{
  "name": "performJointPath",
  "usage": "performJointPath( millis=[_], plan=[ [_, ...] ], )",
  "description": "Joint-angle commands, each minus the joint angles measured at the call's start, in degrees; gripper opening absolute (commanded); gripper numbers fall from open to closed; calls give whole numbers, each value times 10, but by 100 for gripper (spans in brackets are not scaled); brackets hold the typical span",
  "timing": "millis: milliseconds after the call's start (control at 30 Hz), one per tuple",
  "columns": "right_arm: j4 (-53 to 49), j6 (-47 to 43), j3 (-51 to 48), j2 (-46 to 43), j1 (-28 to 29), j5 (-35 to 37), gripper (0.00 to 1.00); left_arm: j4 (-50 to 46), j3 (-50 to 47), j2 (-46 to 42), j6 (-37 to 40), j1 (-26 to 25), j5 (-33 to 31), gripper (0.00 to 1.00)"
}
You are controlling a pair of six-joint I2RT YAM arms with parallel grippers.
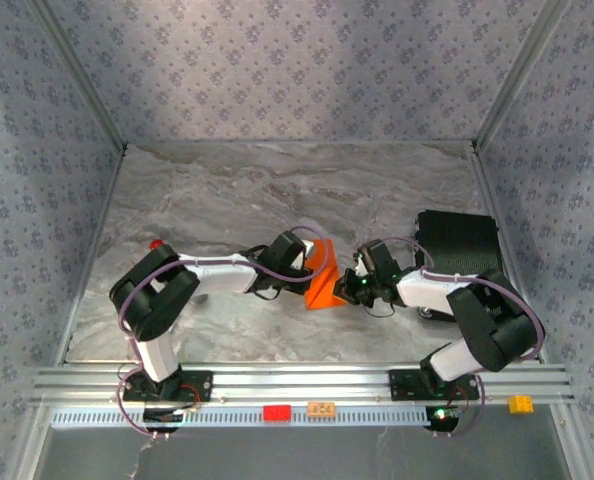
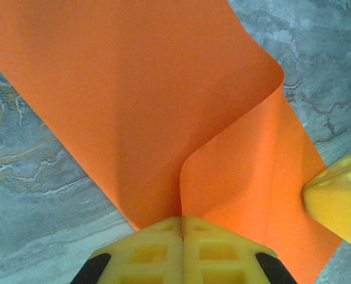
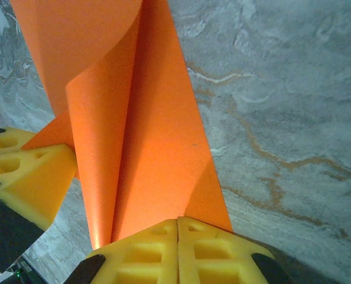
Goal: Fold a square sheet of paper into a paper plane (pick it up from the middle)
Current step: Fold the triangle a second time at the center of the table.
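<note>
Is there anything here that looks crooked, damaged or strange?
Only the square sheet of paper: pinched by the left gripper and the right gripper, it bends in a loose, rounded curl instead of a flat crease, and its layers' edges do not line up.

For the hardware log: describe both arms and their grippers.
The left arm and right arm have white links, black joints and lilac cables looping outside. The left gripper and right gripper have yellow fingers moulded with square recesses, on black mounts.
</note>
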Motion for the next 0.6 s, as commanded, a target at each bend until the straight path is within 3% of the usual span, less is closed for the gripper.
performJointPath(
  millis=[0, 567],
  plan=[
    [-37, 5, -9, 6, 4, 21, 9, -8, 18, 6, 12, 5, -1, 1],
    [-41, 3, -7, 7, 4, 20, 9, -5, 20, 20, 13, 7, 14, 2]
  ],
)
